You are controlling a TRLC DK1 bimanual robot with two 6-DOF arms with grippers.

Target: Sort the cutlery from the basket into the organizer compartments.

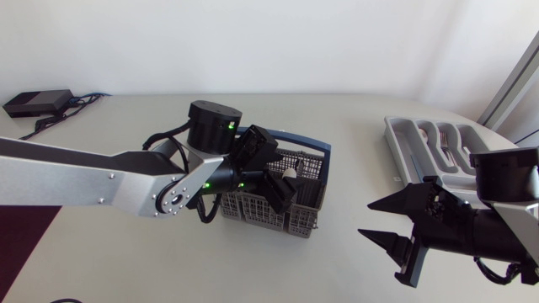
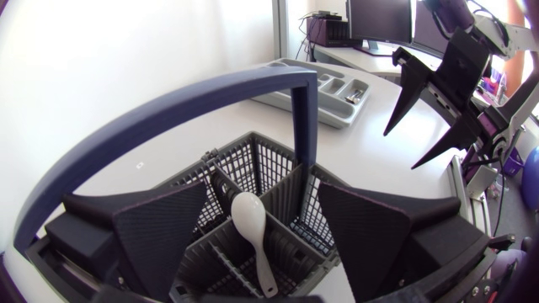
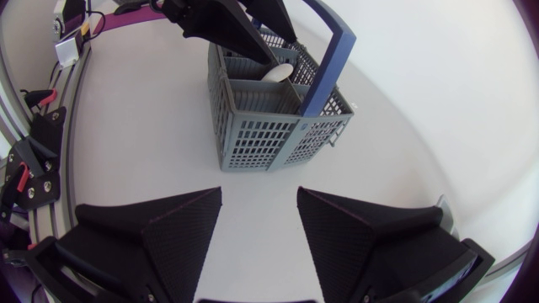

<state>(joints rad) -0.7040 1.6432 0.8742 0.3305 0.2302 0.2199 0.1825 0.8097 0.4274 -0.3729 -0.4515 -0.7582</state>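
Note:
The grey cutlery basket (image 1: 295, 217) with its blue handle (image 2: 168, 118) stands mid-table. A white spoon (image 2: 250, 223) leans in one of its compartments, bowl up. My left gripper (image 1: 274, 171) hovers just above the basket, open, its fingers (image 2: 160, 231) spread either side of the spoon without touching it. The grey organizer (image 1: 396, 139) lies at the far right with some cutlery in its compartments. My right gripper (image 1: 392, 223) is open and empty, low over the table between the basket (image 3: 269, 126) and the organizer.
A black box with cables (image 1: 38, 103) sits at the back left corner. Bare tabletop lies between the basket and the organizer (image 2: 324, 88) and in front of the basket.

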